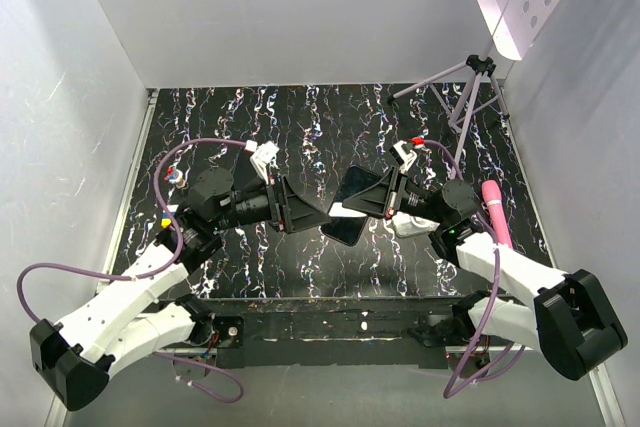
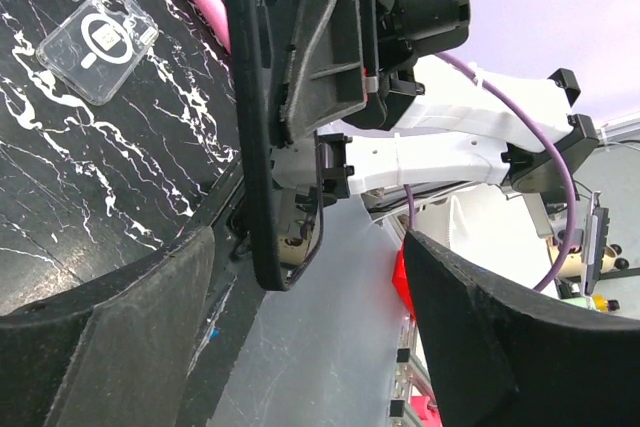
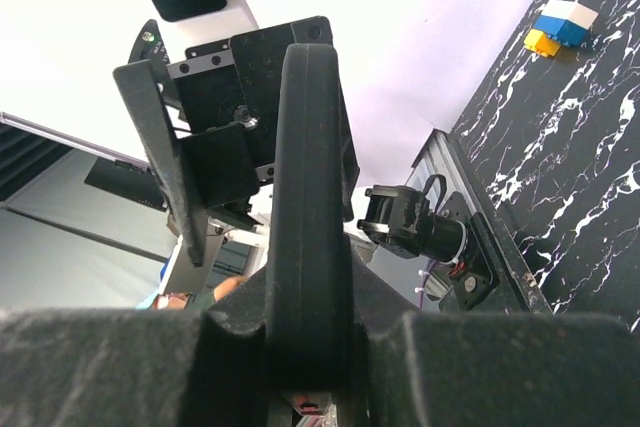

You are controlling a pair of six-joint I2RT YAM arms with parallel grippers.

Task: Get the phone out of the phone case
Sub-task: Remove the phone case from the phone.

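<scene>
Right gripper (image 1: 386, 197) is clamped on the black phone case (image 1: 360, 187), held above mid-table; whether the phone is inside, I cannot tell. Left gripper (image 1: 318, 213), at its 9 o'clock, gapes empty. With one grip, the case may slip onto the dark table top below.

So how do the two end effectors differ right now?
The left end effector stands wide open, holding nothing; the right end effector is shut on the phone case. The left one's fingers flank that case with gaps either side; the right one's press it. Both hover above the table, facing each other.
</scene>
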